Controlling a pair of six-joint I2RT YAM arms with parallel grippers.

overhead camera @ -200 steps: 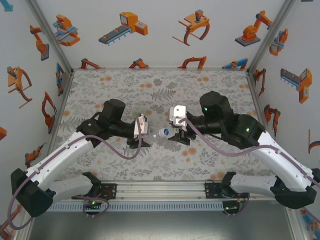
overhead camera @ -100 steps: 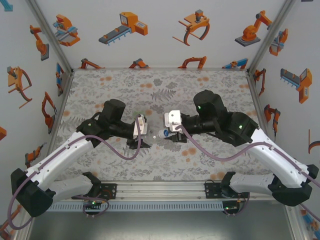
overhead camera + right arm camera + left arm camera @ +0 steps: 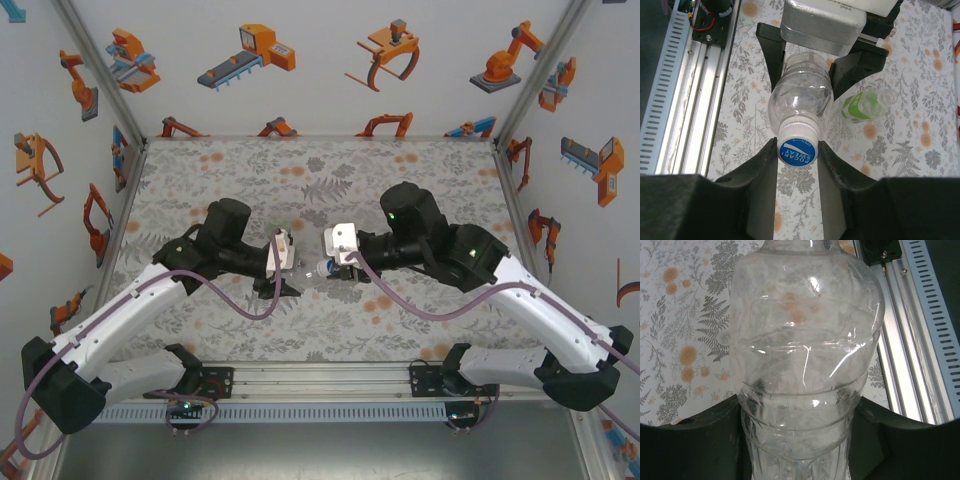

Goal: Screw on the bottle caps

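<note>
The step in hand was the screwing of the bottle cap (image 3: 796,150) onto the clear bottle (image 3: 800,97). The cap, white with a blue top, already sat on the neck. Whether it was fully tight I could not tell.

The left arm (image 3: 225,235) reached inward from its side. Its jaws were clenched on the body of the clear bottle, one black finger on each side, as the right wrist view showed. In the left wrist view the bottle (image 3: 805,355) rose straight out from between these jaws. The bottle was held lying almost level, well above the surface (image 3: 920,150), with its neck turned toward the other arm.

The right arm (image 3: 430,235) reached inward to meet it, so that both wrists faced each other in the middle. Its jaws were closed around the cap, and the two pads seemed to touch its rim on opposite sides.

In my judgement the next move called for a turn of the right wrist about the axis of the neck, while the left jaws kept the bottle from turning with it. The thin plastic could slip or dent if the hold was too weak or too strong.

The green bottle (image 3: 860,106) lay on the surface just beyond, its neck looking open, so I judged the task about half done at best.
</note>
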